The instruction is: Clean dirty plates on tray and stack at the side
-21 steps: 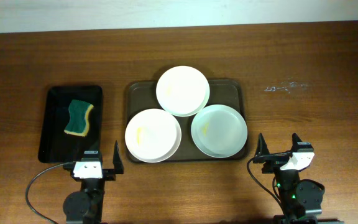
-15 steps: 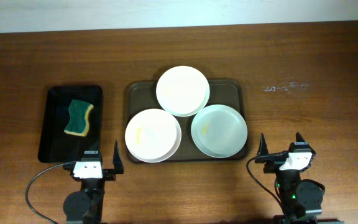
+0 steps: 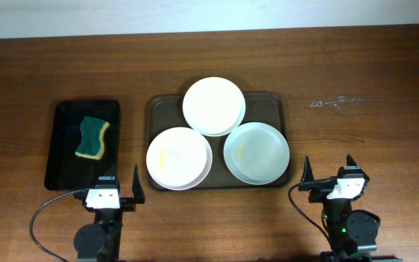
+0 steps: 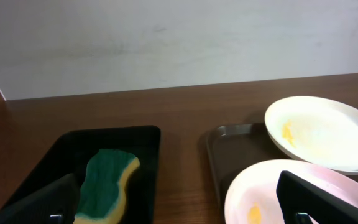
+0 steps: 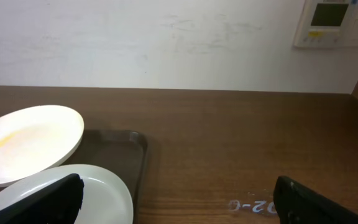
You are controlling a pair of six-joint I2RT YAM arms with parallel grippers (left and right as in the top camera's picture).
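Three white plates lie on the brown tray (image 3: 275, 102). The far plate (image 3: 214, 105) overlaps the other two. The near left plate (image 3: 179, 158) has a yellow smear. The near right plate (image 3: 256, 153) is slightly greyer, with a faint yellow mark. My left gripper (image 3: 116, 185) is open and empty near the table's front edge, left of the tray. My right gripper (image 3: 328, 173) is open and empty, right of the tray's front corner. The left wrist view shows the smeared plates (image 4: 319, 132) and the tray (image 4: 229, 143). The right wrist view shows two plates (image 5: 30, 143).
A smaller black tray (image 3: 64, 164) stands left of the brown tray and holds a green and yellow sponge (image 3: 93, 137), which also shows in the left wrist view (image 4: 107, 183). White markings (image 3: 334, 101) are on the wooden table at the right.
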